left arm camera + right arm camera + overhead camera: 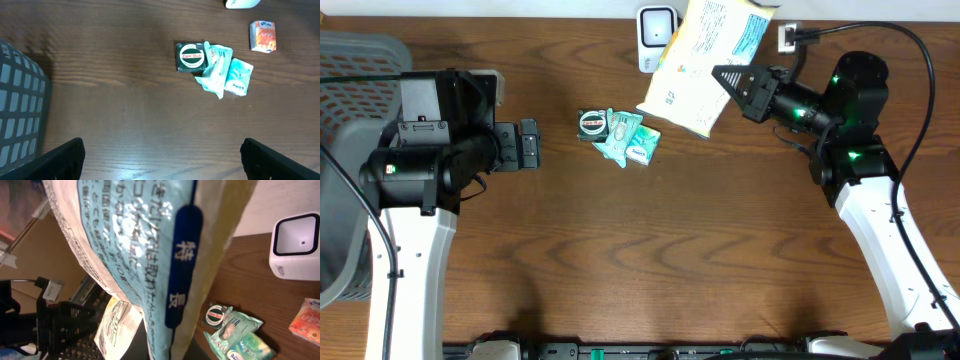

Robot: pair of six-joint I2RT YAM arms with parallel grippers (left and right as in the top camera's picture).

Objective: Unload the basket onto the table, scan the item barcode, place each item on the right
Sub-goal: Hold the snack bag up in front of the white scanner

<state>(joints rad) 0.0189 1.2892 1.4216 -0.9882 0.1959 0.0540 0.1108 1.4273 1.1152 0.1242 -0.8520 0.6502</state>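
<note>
Bag [705, 60], Japanese print, clamped in right tool [722, 76]; left tool [530, 145] apart; box [191, 56] reads Zam-Buk.

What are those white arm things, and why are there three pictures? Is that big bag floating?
Those are two robot arms at a wooden table. One picture looks down from above. The other two come from little cameras, one on each wrist. The bag isn't floating: the right gripper is shut on the big yellow and blue bag and holds it up near the white scanner box. The left gripper is open and holds nothing. On the table lie a small square box, some green packets right beside it, and a little orange pack. A grey basket sits beside the left arm.
</note>
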